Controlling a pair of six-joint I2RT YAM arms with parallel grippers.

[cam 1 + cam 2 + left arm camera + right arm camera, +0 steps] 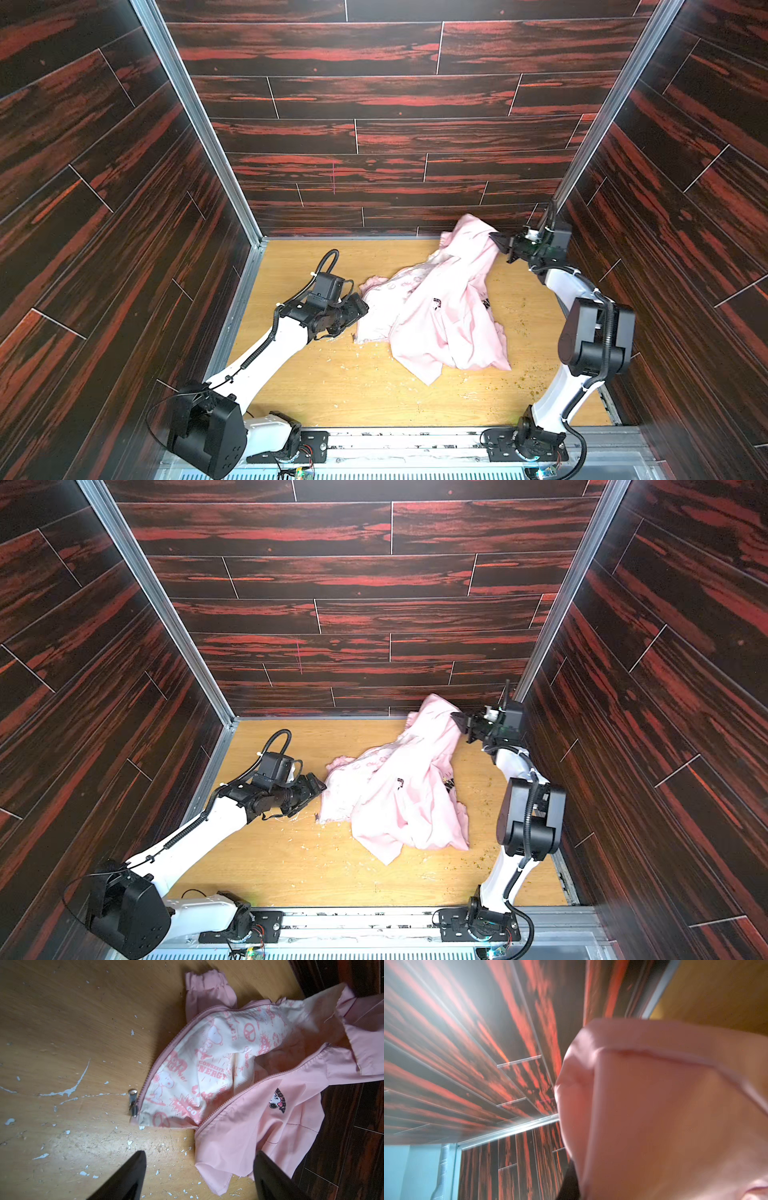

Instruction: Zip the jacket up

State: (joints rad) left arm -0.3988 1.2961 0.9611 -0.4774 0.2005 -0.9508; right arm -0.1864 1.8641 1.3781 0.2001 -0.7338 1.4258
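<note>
Dark red-and-black wood-grain wall panels (374, 104) close in a light wooden tabletop (332, 382), which is scratched and speckled with white flecks. On the right half of this tabletop lies the light-pink thin-fabric jacket (436, 324) (399, 808), crumpled. Most of it is heaped on the wood, and one fold is drawn up towards the far right corner. The right gripper (503, 249) (465, 727) meets the top of that raised fold and appears clamped on the fabric. In the right wrist view the blurred pink cloth (664, 1115) fills the lower right of the frame, with a dark finger (569, 1184) just showing at its edge, so the grip itself is hidden. The left gripper (359, 309) (318, 787) sits low over the table, just beside the jacket's left edge. In the left wrist view its black jaws are spread wide with nothing between them (200, 1153), and their tips are short of the hem. That view shows the jacket (259, 1126) unzipped. Its two pink zipper edges lie apart, baring a cream lining printed with pink cartoons (203, 1059). A small metal zipper pull (133, 1103) rests on the wood at the lower end of one zipper edge. A gathered elastic cuff (204, 982) lies beyond the lining, and a small black-white-pink cartoon patch (278, 1101) marks the outer panel.
</note>
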